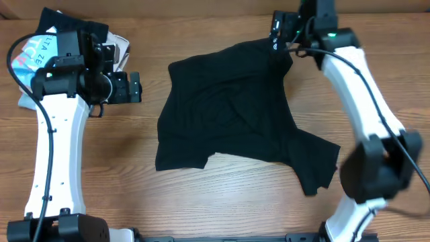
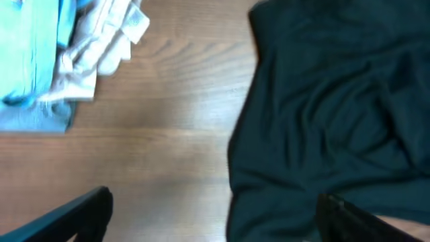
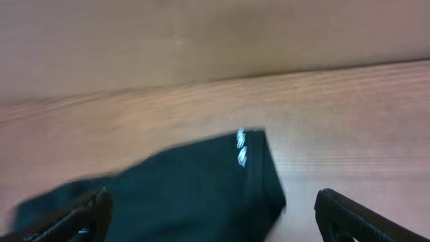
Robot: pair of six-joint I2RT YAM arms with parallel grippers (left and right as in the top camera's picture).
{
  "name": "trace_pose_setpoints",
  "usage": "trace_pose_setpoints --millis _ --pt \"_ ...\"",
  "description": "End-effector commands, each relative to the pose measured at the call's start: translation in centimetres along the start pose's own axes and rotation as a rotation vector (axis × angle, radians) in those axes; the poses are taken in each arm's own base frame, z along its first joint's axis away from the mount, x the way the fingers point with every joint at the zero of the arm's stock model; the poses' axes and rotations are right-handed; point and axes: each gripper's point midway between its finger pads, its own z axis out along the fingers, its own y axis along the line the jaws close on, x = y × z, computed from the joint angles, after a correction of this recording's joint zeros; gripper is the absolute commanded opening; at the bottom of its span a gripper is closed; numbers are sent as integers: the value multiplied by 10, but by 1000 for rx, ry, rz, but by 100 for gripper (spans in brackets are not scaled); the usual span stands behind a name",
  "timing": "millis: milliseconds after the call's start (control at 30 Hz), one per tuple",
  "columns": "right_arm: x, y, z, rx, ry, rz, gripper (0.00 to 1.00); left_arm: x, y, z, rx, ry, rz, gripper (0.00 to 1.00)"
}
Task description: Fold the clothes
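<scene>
The black short-sleeved shirt (image 1: 232, 107) lies crumpled in the middle of the wooden table, one sleeve toward the front right. Its small white logo (image 1: 275, 46) shows at the far right corner. My right gripper (image 1: 285, 33) hangs open just above that corner; in the right wrist view the sleeve corner with the logo (image 3: 240, 151) lies between and ahead of the open fingers (image 3: 211, 218). My left gripper (image 1: 134, 87) is open and empty, left of the shirt; in the left wrist view the shirt's edge (image 2: 322, 121) lies under the right finger (image 2: 208, 218).
A light blue tee with dark lettering (image 1: 37, 57) and beige folded garments (image 1: 119, 48) lie at the back left, also in the left wrist view (image 2: 27, 60). Bare wood (image 1: 222, 195) lies in front of the shirt.
</scene>
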Motion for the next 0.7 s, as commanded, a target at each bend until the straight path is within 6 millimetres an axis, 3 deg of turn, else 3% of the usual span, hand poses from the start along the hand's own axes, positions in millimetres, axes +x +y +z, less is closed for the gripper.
trace_pose_setpoints --millis 0,133,267,300,467,533,667 --pt "-52 38 -127 -174 -163 -18 100 -2 -7 -33 6 -36 -38 100" --pt "-21 39 -181 -196 -75 -8 100 21 -10 -55 5 0 -112 100" --pt "18 30 -204 -163 64 86 100 42 -13 -75 4 17 -158 100" --pt "36 26 -208 -140 135 113 100 50 -15 -81 4 21 -170 100" --pt "89 12 -205 -72 338 144 100 74 -20 -82 0 26 -184 100" --pt "112 1 -198 1 417 179 100 86 -19 -71 -3 44 -195 100" --pt "164 -25 -181 148 565 231 99 111 -14 -30 -9 110 -221 100"
